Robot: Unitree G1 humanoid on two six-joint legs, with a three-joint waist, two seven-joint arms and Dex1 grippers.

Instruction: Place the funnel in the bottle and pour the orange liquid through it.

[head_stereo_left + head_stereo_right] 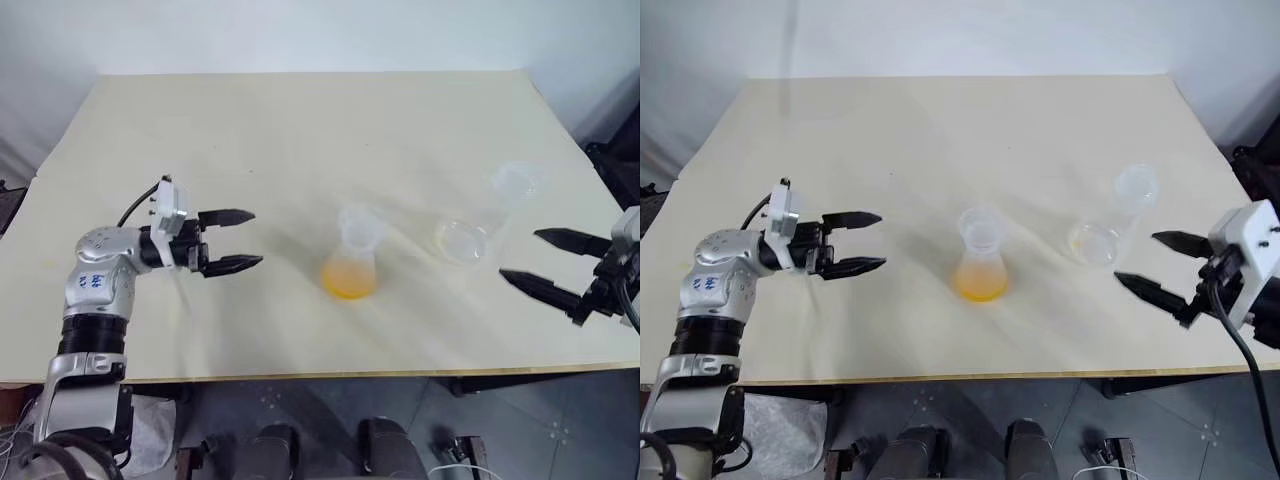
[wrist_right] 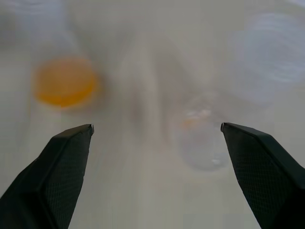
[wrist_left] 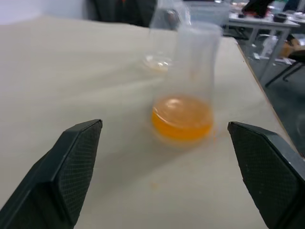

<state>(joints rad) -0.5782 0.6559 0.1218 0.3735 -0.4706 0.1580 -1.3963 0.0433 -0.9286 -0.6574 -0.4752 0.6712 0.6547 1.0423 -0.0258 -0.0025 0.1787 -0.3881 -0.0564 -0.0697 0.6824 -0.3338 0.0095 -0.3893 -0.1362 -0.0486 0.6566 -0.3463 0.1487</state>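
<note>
The left pincer [image 1: 229,240] of two black fingers stands spread wide and holds nothing, hovering over the pale beige table [image 1: 300,130] at its near left, fingers pointing right toward the flasks; the right pincer [image 1: 1150,262] is likewise spread wide and empty, at the near right edge of the table, pointing left and far toward the clear glassware; neither touches anything.

The small clear conical flask with a wide short neck [image 1: 352,262] stands upright near the middle of the table, well apart from both pincers; the translucent yellow-orange liquid [image 1: 349,280] fills its base; the small colourless plastic funnel [image 1: 358,226] seems to sit in its neck, though the clear plastic is hard to part from the glass.

To the right and a little farther away stands the larger clear conical flask [image 1: 1110,222], upright and empty.

The left wrist view shows the liquid's level surface [image 3: 182,117] between its own fingers, with the empty flask behind; the right wrist view shows the liquid as a blur and the empty flask's round base [image 2: 202,138] between its fingers.
</note>
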